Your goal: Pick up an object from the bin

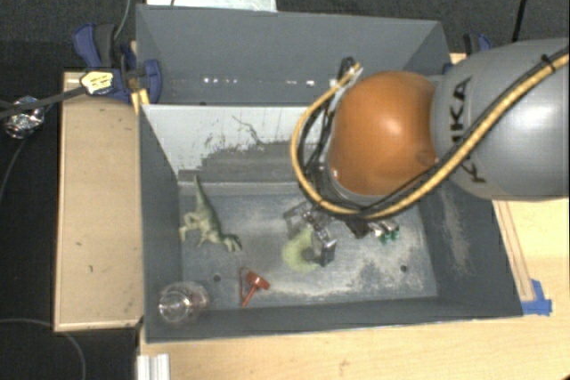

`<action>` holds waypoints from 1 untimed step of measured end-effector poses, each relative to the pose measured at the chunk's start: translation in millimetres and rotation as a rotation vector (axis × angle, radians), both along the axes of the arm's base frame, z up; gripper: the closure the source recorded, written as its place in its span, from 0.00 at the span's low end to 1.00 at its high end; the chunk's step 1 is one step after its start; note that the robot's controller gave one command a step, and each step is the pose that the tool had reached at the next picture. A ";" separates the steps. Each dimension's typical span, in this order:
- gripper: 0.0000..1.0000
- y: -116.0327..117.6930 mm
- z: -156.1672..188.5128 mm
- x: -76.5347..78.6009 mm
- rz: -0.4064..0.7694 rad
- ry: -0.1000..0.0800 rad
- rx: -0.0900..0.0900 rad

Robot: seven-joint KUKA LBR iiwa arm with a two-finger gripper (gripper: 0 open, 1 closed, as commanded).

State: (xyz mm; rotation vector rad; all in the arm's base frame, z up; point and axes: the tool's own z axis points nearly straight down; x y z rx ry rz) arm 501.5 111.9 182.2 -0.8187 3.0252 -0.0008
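My gripper (pixel 313 243) reaches down to the bin floor near the middle, its metal fingers right at a small pale yellow-green lump (pixel 295 256). The lump lies against the fingertips on their left side; whether it sits between them I cannot tell. A green toy dinosaur (pixel 207 225) stands to the left. A small orange-red funnel-shaped piece (pixel 253 285) lies near the front, left of the gripper.
A clear plastic cup (pixel 182 302) lies tipped in the front left corner. A small green and white bit (pixel 386 233) sits just right of the gripper under the arm's orange dome, which hides the back middle of the bin.
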 end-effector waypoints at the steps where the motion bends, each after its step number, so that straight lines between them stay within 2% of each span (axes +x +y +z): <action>1: 1.00 0.0 0.0 0.0 -0.002 0.000 0.000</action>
